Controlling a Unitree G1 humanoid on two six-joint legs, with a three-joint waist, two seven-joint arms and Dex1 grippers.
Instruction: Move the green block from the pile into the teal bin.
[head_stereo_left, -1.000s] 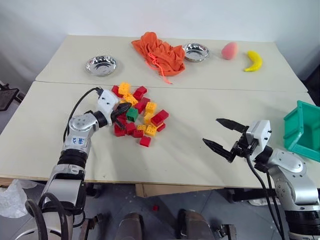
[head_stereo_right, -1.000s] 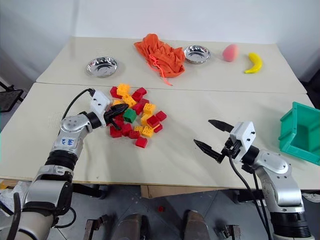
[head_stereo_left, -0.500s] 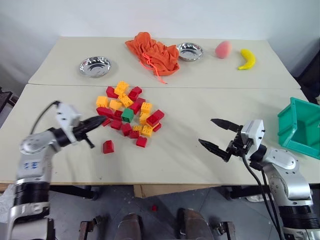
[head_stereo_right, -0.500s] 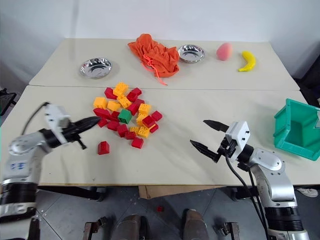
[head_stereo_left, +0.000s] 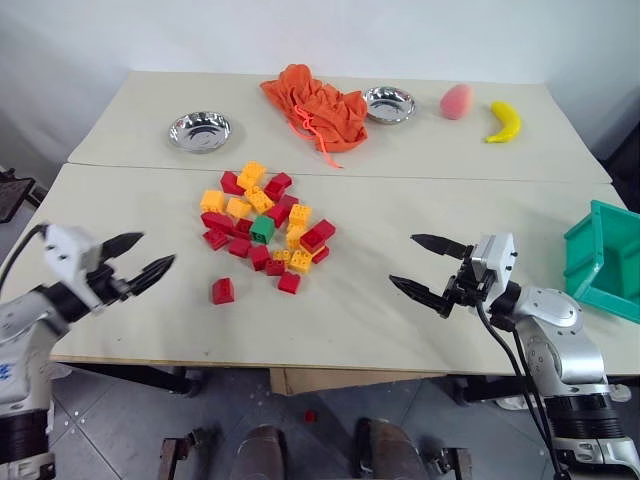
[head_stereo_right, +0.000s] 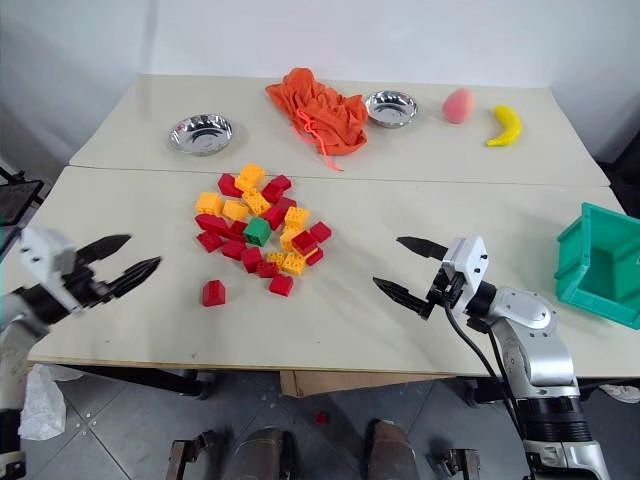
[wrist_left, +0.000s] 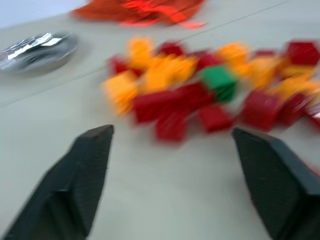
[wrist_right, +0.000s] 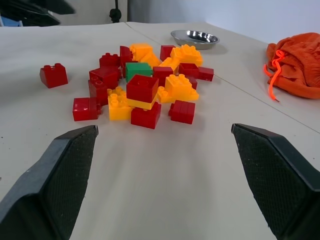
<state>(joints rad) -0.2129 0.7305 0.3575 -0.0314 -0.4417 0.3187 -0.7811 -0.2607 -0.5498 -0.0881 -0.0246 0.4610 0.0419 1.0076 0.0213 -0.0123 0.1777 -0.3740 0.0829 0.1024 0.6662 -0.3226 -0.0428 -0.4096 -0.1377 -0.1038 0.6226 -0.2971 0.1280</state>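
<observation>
Nearest to me, my left hand (head_stereo_left: 135, 254) hangs over the near left edge of the pale matte table (head_stereo_left: 400, 310), its two black fingers spread apart and holding nothing. My right hand (head_stereo_left: 428, 268) is on the near right side, also spread wide and empty, its textured black fingertips (wrist_right: 75, 155) pointing toward the middle of the table.

Just past my left hand sits a lone red studded plastic brick (head_stereo_left: 222, 291), apart from the rest. Beyond it lies the pile of small red and yellow-orange studded plastic bricks (head_stereo_left: 262, 225), loosely scattered, some stacked on one another. The small green studded plastic block (head_stereo_left: 263, 229) sits in the middle of that pile, hemmed in by red bricks on its near side and yellow-orange ones beside and behind it, so neighbours touch it on several sides. Open table lies between both hands and the pile.

At the right edge, level with the pile and well apart from it, stands the open-topped teal plastic bin with angled walls (head_stereo_left: 604, 262), partly cut off by the frame.

Past a seam in the table top, on the far half, I see a round shiny steel bowl (head_stereo_left: 201, 131) on the left, a crumpled orange cloth bag with a drawstring (head_stereo_left: 316, 103), a second steel bowl (head_stereo_left: 389, 103), a pink peach-like fruit (head_stereo_left: 456, 101) and a yellow banana (head_stereo_left: 506, 121).
</observation>
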